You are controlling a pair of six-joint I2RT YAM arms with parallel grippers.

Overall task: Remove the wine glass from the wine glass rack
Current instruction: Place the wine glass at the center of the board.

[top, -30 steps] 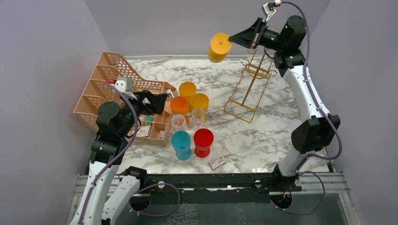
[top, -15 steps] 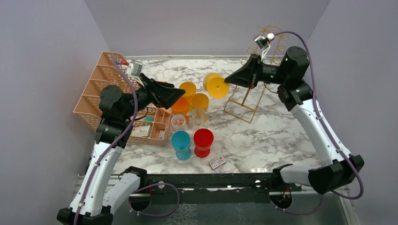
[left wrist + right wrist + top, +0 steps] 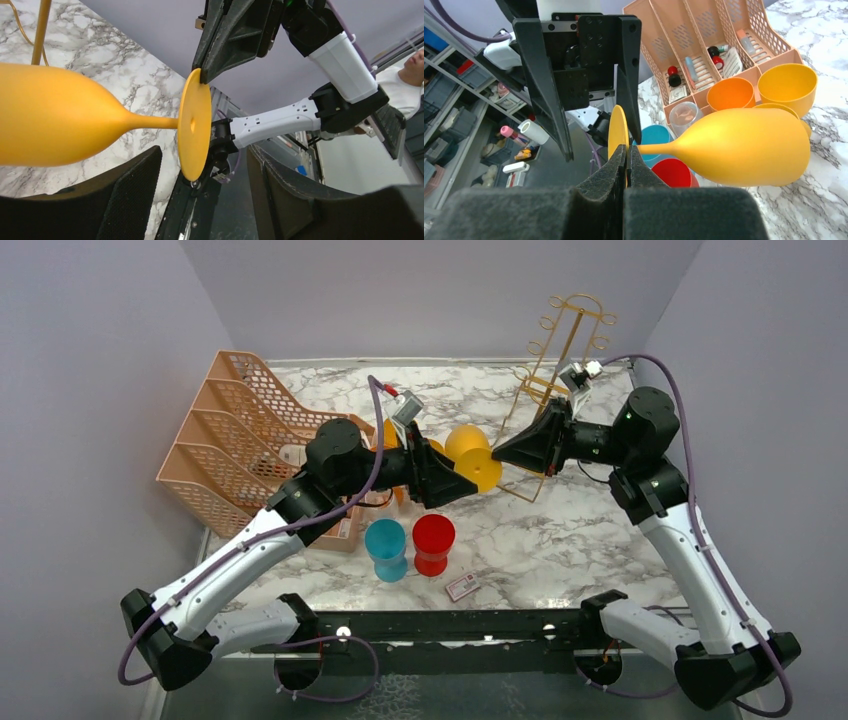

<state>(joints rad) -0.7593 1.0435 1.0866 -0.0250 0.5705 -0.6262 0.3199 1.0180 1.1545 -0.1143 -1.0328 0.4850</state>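
Change noted: the wine glass [image 3: 470,455] has been carried down and away from the wine glass rack [image 3: 562,350]. It is now clear of the hooks and held sideways in the air above the table [image 3: 580,530], between the two arms. The jaws of the right gripper [image 3: 498,454] are clamped on the rim of the glass foot. The left gripper [image 3: 452,480] has been brought in; its jaws are apart on either side of the foot, apparently not yet touching. Removal is judged done; a handover seems in hand. Open table is seen front right; a red cup [image 3: 433,538] stands near, below.
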